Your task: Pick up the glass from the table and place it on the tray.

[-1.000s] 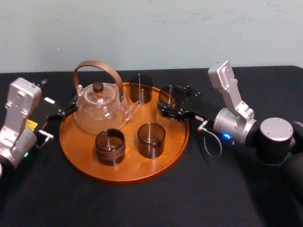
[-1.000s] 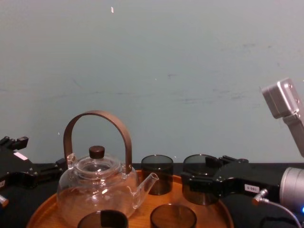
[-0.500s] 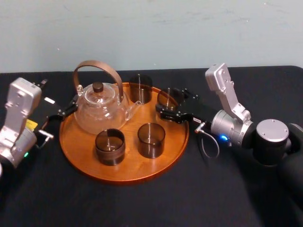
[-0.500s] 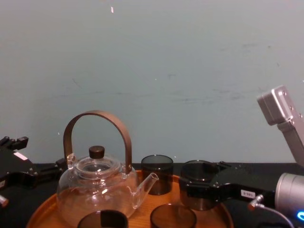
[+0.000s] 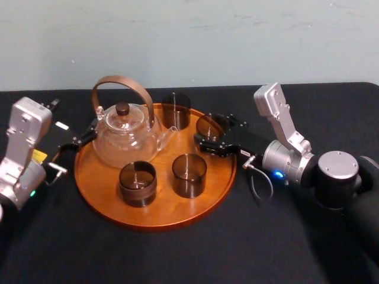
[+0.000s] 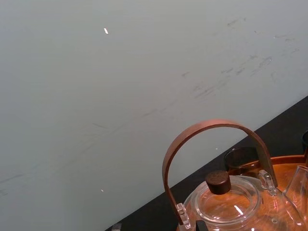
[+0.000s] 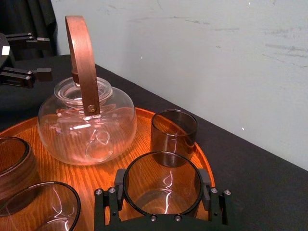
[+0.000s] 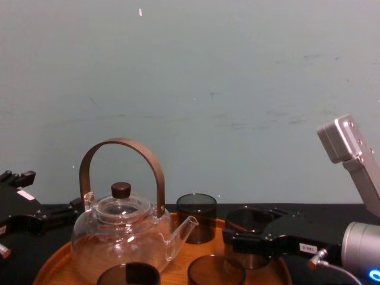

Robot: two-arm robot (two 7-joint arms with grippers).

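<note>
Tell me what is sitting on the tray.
A teapot and three loose glasses stand on the tray. The right hand grips a fourth glass over its right side; the hand hides whether the base touches. The left hand idles beside the tray, open.

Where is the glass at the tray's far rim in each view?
Head view: far glass, right of the teapot.
Left wrist view: far glass, behind the handle.
Right wrist view: far glass, beyond the held glass in the right gripper.
Chest view: far glass, beside the spout.
Landmark: teapot's brown handle.
Left gripper idle by the tray.
</note>
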